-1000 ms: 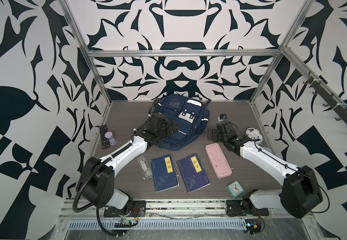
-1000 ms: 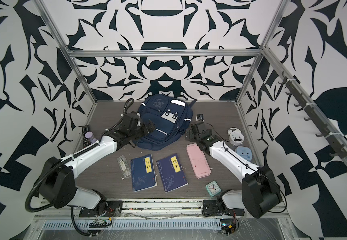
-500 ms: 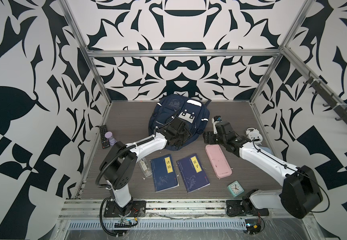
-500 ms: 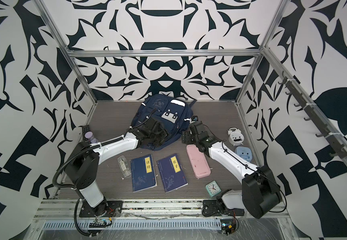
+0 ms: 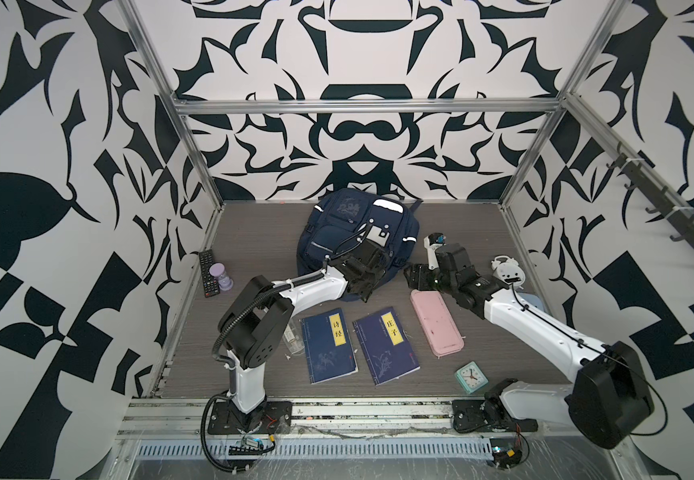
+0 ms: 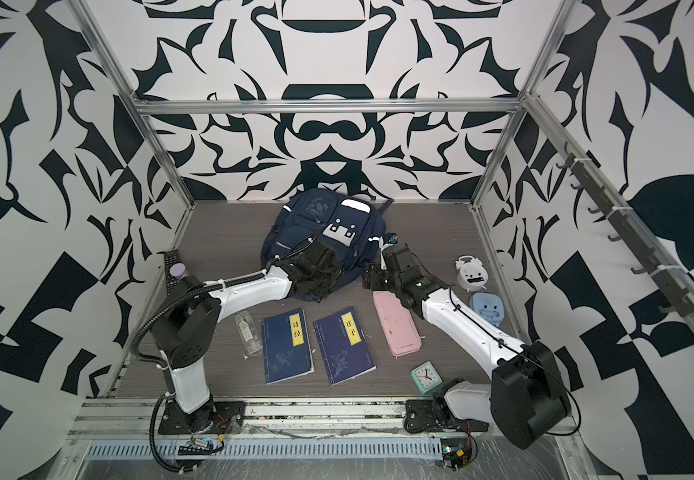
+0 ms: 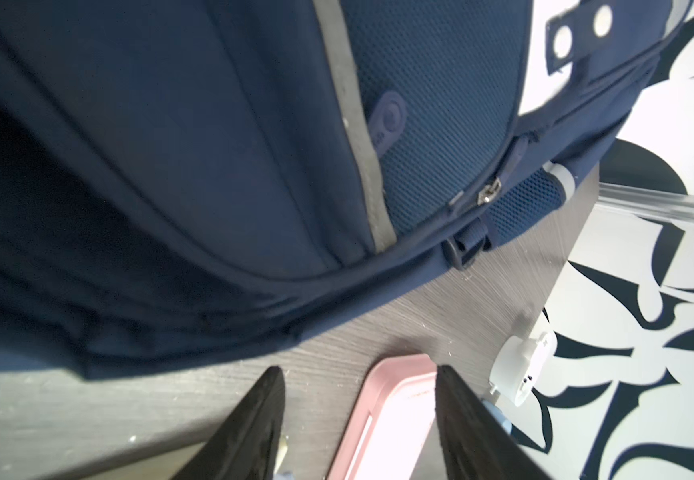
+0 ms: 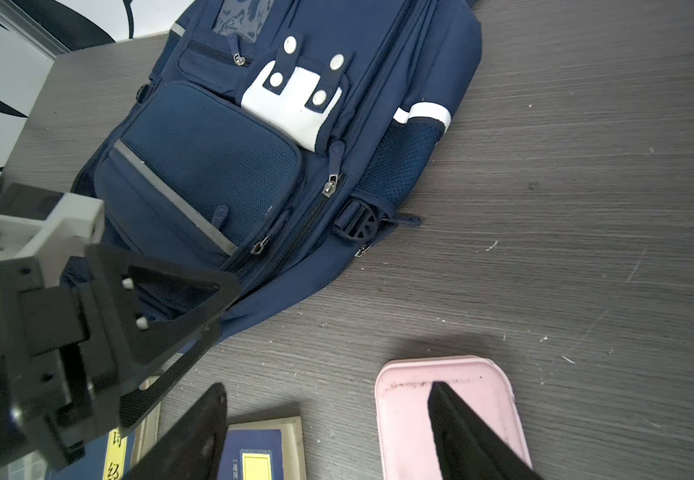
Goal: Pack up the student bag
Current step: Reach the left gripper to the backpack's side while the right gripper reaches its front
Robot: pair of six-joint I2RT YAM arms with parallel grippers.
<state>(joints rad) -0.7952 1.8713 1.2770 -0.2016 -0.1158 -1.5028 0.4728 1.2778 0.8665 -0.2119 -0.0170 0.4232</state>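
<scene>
Grey woody table (image 5: pixel 254 232): one soft blue student bag (image 5: pixel 345 224), two flat books (image 5: pixel 328 347) (image 5: pixel 386 345), one smooth pink case (image 5: pixel 437 322); left gripper (image 7: pixel 358 370), right gripper (image 8: pixel 326 386) both spread apart

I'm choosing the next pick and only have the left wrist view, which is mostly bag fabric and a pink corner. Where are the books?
Observer: Two blue books lie flat, side by side, on the table in front of the student bag: left book, right book.
Operator: And the other arm?
Observer: The right gripper hangs open and empty beside the bag's near right corner, close to the far end of the pink case.
Operator: Anything else loose?
Observer: A small green clock lies near the right arm's base.
</scene>
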